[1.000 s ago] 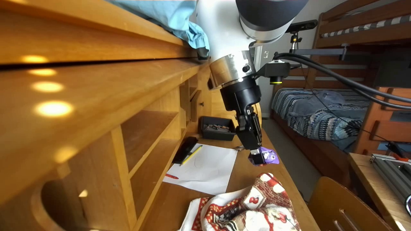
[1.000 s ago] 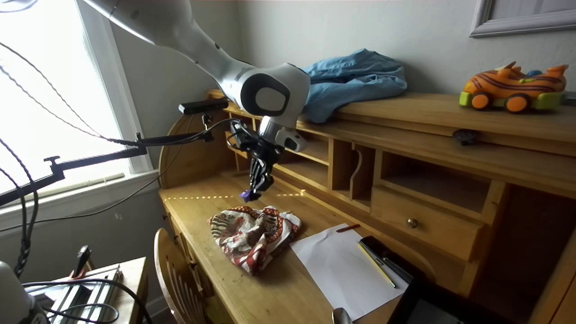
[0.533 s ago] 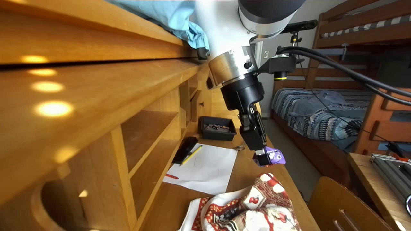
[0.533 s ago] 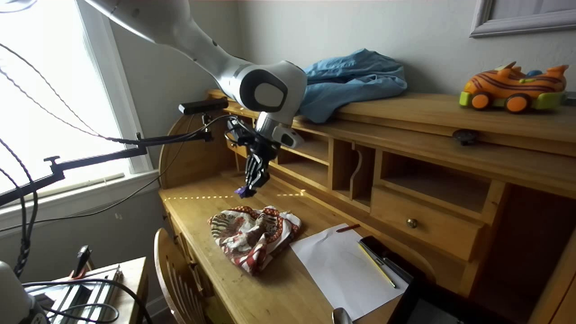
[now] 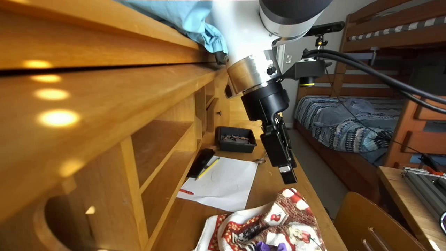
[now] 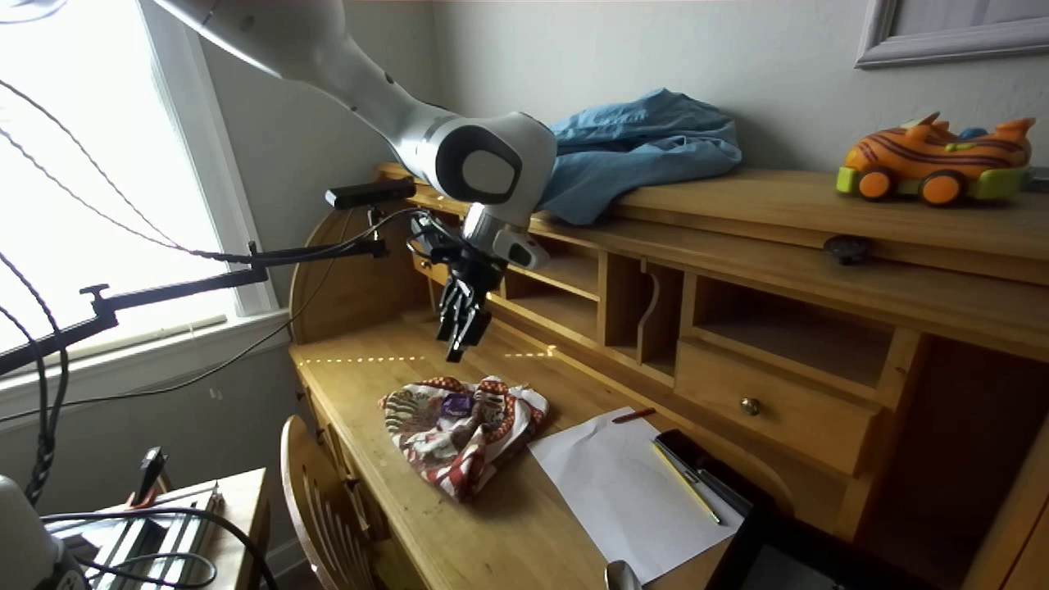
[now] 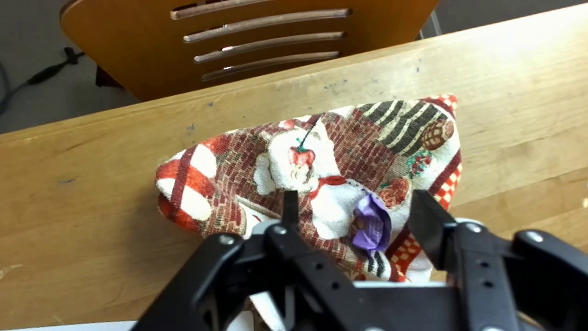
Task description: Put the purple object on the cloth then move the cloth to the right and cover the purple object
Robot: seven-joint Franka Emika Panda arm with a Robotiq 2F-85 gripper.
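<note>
The purple object (image 7: 374,225), a shiny crinkled wrapper, lies on the bunched cloth (image 7: 239,165), towards its lower right part in the wrist view. Red, white and brown patterns cover the cloth, seen whole in an exterior view (image 6: 459,459). Above it, clear of both, hangs my gripper (image 7: 353,202), its fingers spread wide with nothing between them. From the wrist camera the purple object shows in the gap between the fingers, but further down. An exterior view catches only the top of the purple object (image 5: 271,246) at its lower border.
White paper (image 6: 631,483) with a yellow pencil (image 6: 687,483) and a red crayon (image 6: 633,415) lies beside the cloth. Cubbyholes (image 6: 574,303) line the desk's back. A chair (image 7: 257,41) stands at the desk's front edge. A dark bin (image 5: 237,139) sits further along.
The gripper moved slightly towards the desk's front edge with the purple object, then opened. The purple object dropped from the fingers onto the cloth. The cloth has stayed where it was.
</note>
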